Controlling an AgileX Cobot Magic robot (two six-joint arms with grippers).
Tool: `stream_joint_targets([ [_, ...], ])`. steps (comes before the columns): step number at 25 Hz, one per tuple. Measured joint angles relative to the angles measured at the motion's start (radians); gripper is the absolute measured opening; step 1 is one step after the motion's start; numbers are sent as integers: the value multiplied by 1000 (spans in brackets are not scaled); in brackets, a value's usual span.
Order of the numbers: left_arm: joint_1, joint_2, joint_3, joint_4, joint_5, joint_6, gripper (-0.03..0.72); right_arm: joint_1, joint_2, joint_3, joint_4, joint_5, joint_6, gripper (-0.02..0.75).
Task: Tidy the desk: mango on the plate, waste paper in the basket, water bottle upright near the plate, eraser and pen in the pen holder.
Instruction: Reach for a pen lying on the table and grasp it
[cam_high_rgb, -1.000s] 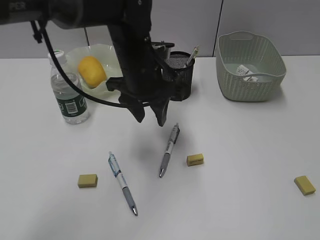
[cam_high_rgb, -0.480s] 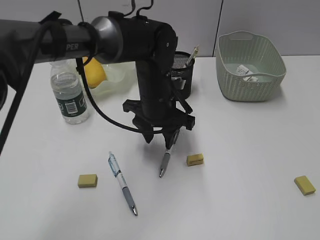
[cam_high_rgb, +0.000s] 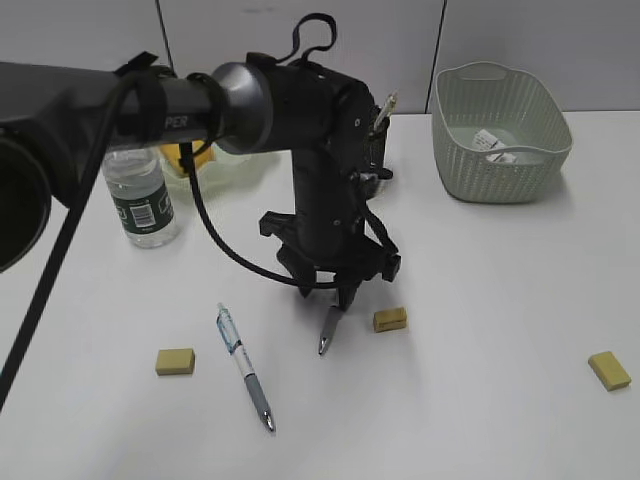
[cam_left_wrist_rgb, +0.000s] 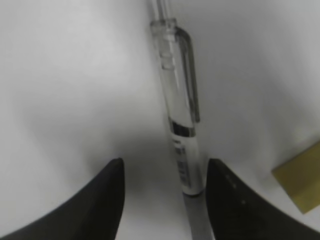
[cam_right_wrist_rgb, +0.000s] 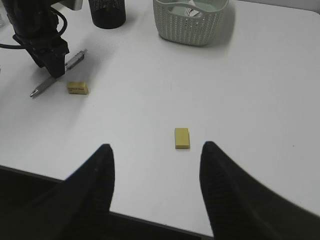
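Pale grey wall panels are standing across the back of the scene.
Thin dark vertical seams are dividing the flat, matte panels, while a dark, featureless strip, impossible to identify, is showing low in the right wrist view.

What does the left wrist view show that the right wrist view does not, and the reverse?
Only the left wrist view: the pen's clear barrel, clip and printed band, lying between the left gripper's open jaws, near the right one.

Only the right wrist view: the basket, the pen holder, a second eraser near the open right gripper, and the left arm from outside.

Both: that pen, the eraser beside it, the white desk.
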Motion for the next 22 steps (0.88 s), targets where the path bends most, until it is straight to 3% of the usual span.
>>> stream_joint_targets([
  [8, -14, 7, 0, 15, -43, -23, 400, 0, 0, 0, 0, 0, 1, 440],
  [22, -14, 18, -1, 18, -53, 4, 308, 0, 0, 0, 0, -1, 1, 440],
])
